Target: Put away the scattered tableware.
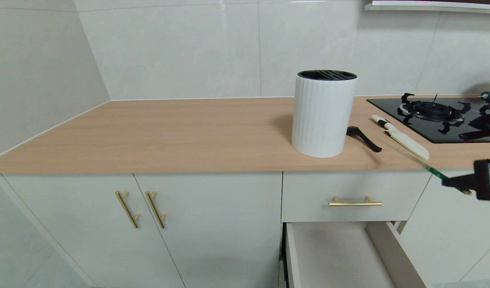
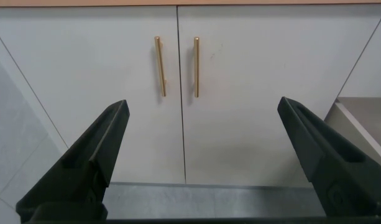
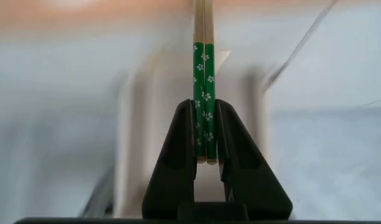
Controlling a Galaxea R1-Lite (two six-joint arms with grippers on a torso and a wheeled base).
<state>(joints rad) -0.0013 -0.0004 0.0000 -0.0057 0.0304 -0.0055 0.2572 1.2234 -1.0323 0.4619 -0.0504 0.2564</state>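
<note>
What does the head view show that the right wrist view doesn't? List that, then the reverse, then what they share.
Head view's extras: the wooden counter with a white ribbed holder, a black handle beside it, a cream-bladed knife, the hob, and an open drawer below. Right wrist view's extras: the white flower print on the chopsticks' green ends, and the fingers pinching the pair side by side. Shared: the right tool shut on the chopsticks.

L gripper (image 2: 202,106) fingers spread wide; R gripper (image 3: 206,111) clamped on chopsticks (image 3: 205,68), fwd at right.
</note>
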